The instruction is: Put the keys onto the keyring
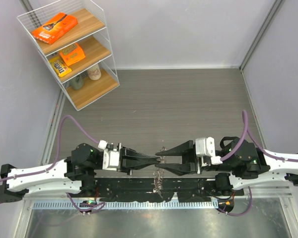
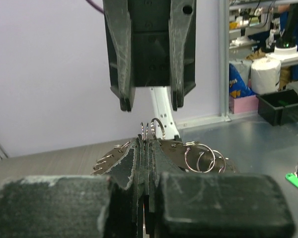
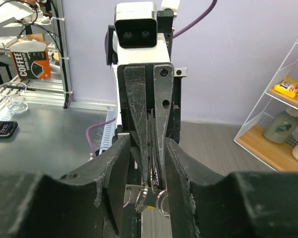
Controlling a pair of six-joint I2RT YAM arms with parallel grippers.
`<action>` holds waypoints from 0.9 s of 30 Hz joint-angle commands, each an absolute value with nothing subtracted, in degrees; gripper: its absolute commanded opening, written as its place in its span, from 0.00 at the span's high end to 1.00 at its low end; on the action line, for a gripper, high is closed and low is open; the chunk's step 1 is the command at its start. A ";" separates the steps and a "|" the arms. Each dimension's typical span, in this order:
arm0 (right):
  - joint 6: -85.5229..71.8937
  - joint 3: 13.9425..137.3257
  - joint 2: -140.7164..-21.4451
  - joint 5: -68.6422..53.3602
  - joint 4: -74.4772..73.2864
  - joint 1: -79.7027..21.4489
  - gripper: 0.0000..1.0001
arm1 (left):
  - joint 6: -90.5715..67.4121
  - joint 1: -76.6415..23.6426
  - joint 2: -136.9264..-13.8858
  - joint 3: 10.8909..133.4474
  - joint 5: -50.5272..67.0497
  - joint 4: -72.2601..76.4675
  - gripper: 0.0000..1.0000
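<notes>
Clamping left gripper shut on the keyring, raised above the table. Keeping right gripper parted, facing it. Judging the keyring floppy, light, slippery: gripping 1 firm ring wire, avoiding dangling pieces.

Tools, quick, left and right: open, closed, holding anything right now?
Left tool: closed, gripping the keyring.
Right tool: open, holding nothing.
</notes>
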State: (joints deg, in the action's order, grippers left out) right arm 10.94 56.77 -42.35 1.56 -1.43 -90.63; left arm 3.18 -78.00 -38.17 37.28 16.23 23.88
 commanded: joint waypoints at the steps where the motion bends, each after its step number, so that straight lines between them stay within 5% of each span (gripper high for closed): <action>1: 9.05 59.15 -39.99 3.86 -3.60 -90.88 0.59 | 2.64 -77.96 -37.88 40.43 15.47 22.51 1.00; 16: 3.60 74.79 -44.56 10.11 -33.38 -90.79 0.57 | 1.23 -77.96 -36.21 49.39 16.87 1.33 1.00; 27: 6.24 76.37 -48.60 6.15 -35.51 -90.88 0.58 | -2.19 -77.96 -37.35 52.38 18.63 -6.06 1.00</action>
